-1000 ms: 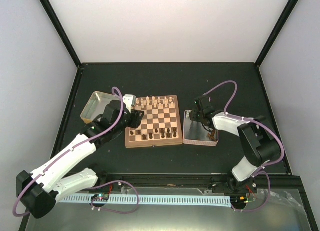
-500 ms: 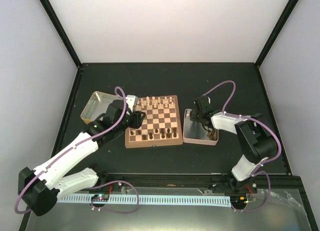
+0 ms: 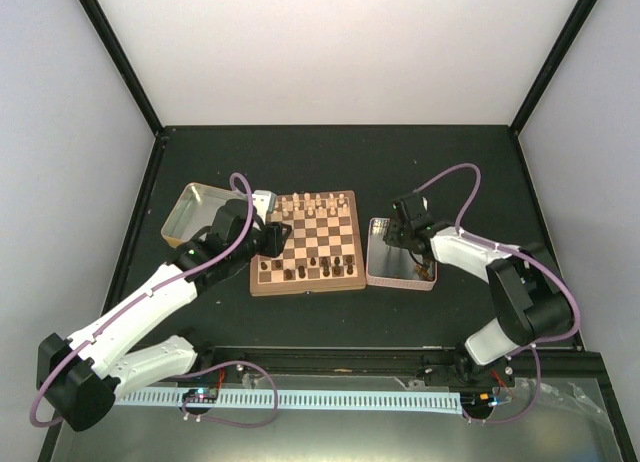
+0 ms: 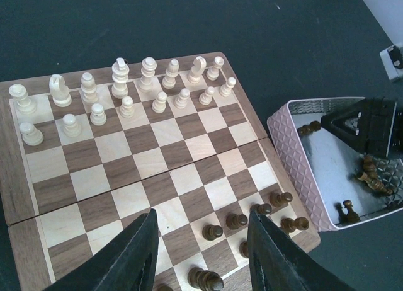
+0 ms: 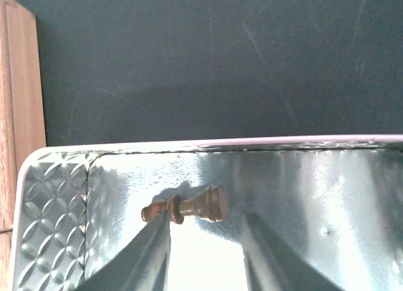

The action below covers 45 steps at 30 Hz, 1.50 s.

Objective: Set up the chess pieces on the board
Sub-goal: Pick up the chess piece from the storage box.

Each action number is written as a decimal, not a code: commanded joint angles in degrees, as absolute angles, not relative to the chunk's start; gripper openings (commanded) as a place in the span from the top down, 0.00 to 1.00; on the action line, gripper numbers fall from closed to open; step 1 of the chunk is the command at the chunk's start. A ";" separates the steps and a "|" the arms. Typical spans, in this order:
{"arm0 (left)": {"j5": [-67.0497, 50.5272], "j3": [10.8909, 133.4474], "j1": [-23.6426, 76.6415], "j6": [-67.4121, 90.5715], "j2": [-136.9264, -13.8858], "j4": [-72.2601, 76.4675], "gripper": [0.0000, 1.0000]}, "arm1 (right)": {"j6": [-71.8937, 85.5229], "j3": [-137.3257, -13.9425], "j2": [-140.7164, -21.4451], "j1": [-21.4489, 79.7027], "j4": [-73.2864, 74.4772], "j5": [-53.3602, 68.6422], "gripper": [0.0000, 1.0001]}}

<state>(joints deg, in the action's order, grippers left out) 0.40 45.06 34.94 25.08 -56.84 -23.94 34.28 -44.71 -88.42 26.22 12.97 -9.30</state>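
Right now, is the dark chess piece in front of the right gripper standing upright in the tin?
No, the dark chess piece lies on its side on the floor of the silver tin.

Dark chess pieces upright, near rows of flat wooden board.

No lettering, number, brand mark or sign is legible anywhere, neither on the chessboard, the gold tin nor the patterned silver tin.
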 commanded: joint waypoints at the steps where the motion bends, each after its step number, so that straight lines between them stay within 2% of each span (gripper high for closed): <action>1: -0.79 46.12 34.69 24.58 -57.61 -23.39 0.59 | 32.58 -46.40 -88.45 25.93 14.38 -9.49 0.63; 6: -0.73 46.29 34.63 24.40 -57.58 -24.07 0.59 | 30.57 -48.52 -92.09 25.93 15.82 -8.91 0.58; 30: -0.86 46.51 34.58 24.08 -58.09 -23.84 0.59 | 32.81 -51.61 -97.43 25.82 15.60 -12.90 0.53; 38: -0.96 46.45 34.63 24.09 -58.26 -23.82 0.59 | 34.19 -50.39 -96.04 25.84 17.82 -12.63 0.57; 45: -1.05 46.48 34.63 24.14 -58.27 -23.93 0.59 | 33.27 -50.81 -97.45 25.82 18.03 -11.66 0.72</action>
<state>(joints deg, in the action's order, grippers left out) -0.23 45.08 34.94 25.04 -57.93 -24.10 33.47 -50.48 -97.12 26.20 17.21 -11.46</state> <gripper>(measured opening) 0.413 0.311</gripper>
